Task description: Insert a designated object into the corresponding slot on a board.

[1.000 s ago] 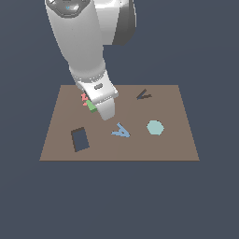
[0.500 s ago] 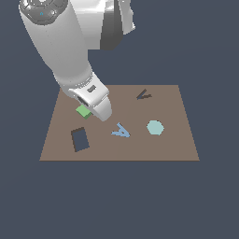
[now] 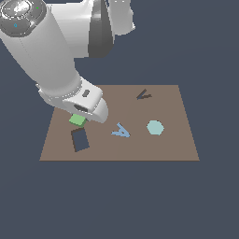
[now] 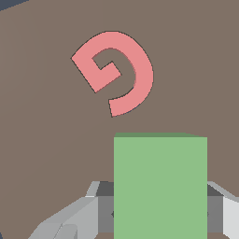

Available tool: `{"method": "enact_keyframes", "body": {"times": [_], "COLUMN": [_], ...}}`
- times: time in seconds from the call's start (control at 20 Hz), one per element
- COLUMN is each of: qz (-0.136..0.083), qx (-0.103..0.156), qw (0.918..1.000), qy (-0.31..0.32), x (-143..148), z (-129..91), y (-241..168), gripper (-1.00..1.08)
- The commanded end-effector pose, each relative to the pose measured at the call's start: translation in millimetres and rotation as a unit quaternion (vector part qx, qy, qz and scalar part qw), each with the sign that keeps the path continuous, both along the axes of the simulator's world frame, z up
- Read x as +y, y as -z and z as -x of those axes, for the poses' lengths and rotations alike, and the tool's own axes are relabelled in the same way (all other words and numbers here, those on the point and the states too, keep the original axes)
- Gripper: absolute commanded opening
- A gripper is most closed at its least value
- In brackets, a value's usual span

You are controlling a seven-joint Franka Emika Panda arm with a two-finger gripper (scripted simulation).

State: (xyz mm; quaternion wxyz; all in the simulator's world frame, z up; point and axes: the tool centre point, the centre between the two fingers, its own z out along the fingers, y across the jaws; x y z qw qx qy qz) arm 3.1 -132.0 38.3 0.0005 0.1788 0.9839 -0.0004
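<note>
Green and flat, the block looks light, stiff and smooth, so pinching its two flat sides is best. The gripper fingers pinch it now, above the board, near its left edge as the exterior view shows it. The slot just beside it holds nothing yet

A simulated test scene, not a real room. A flat brown board floats on a plain dark blue-grey backdrop. The white robot arm and everything else look smooth, computer-drawn
</note>
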Motion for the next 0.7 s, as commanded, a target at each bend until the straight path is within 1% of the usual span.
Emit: {"method": "enact_keyframes", "body": {"times": [0.0,0.1,0.25,0.65], "qz": [0.000,0.000,0.000,0.000], "qx": [0.000,0.000,0.000,0.000], "qw": [0.9989,0.9966,0.9908,0.9685], "qy": [-0.046,-0.082,-0.135,-0.249], "x": [-3.6,-5.8,-7.8,-7.1], "z": [-9.6,-17.3,-28.9,-54.6], "y": [-0.7,-0.9,-1.2,-1.7], "gripper": [-1.00,-1.00,-1.00,-1.00]}}
